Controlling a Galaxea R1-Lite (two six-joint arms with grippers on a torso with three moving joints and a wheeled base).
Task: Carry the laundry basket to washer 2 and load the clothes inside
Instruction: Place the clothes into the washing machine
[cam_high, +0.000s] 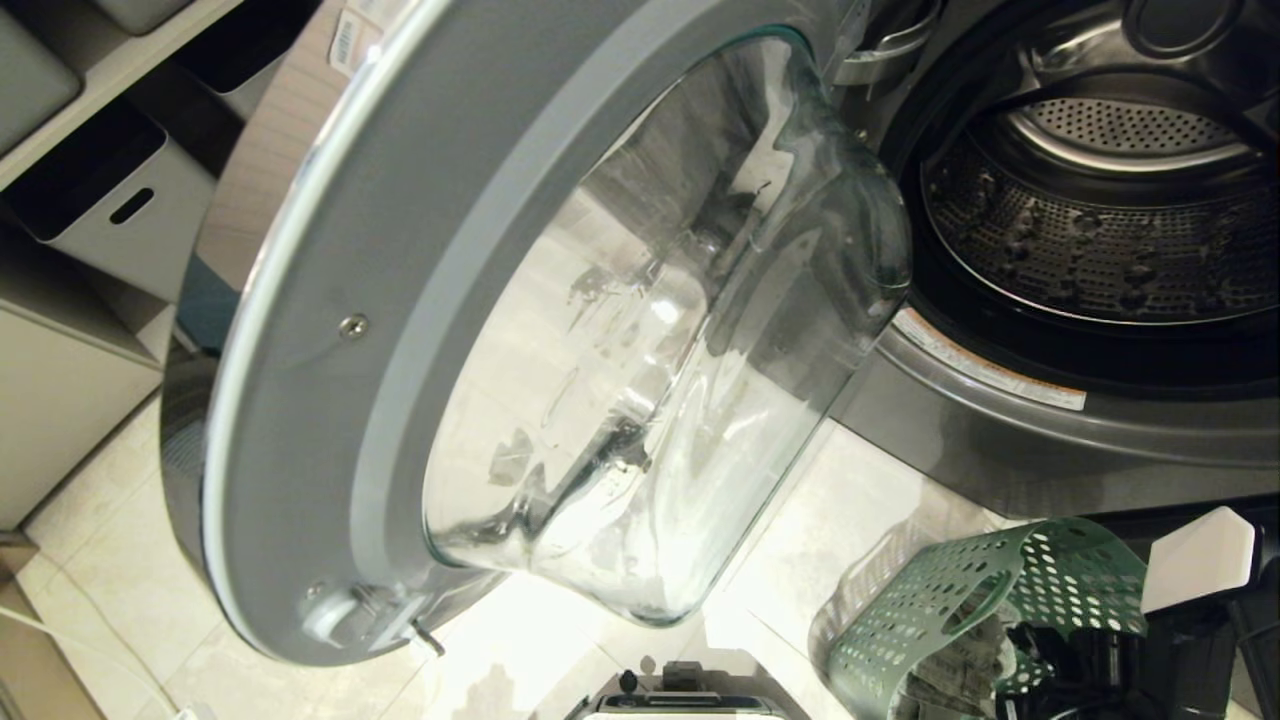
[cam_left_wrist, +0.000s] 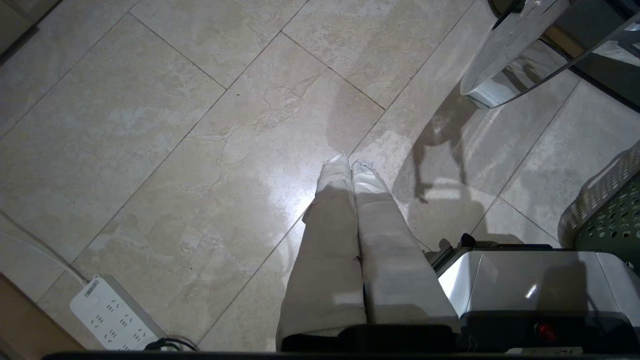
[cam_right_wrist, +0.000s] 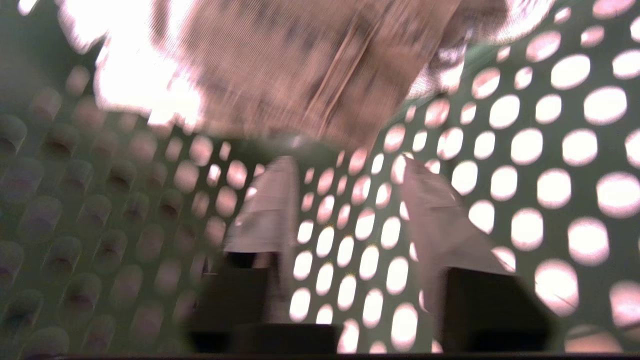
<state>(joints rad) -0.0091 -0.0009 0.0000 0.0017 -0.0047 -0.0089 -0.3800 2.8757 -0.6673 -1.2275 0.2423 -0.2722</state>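
Green holed basket (cam_high: 960, 610) — grey washer (cam_high: 1050, 440)

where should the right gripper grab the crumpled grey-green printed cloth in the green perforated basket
Probably the nearest bunched fold of the grey-green printed cloth, coming in through the open mouth of the green perforated plastic basket. It is soft and crumpled, and the open right gripper already faces it inside the basket.

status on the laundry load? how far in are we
Done: laundry basket stands on the floor by the washer, door swung open, drum looks empty. In hand: right gripper is inside the basket, fingers apart, clothes just ahead, not gripped. Left gripper parked shut over the floor. Left: grasp clothes, load drum.
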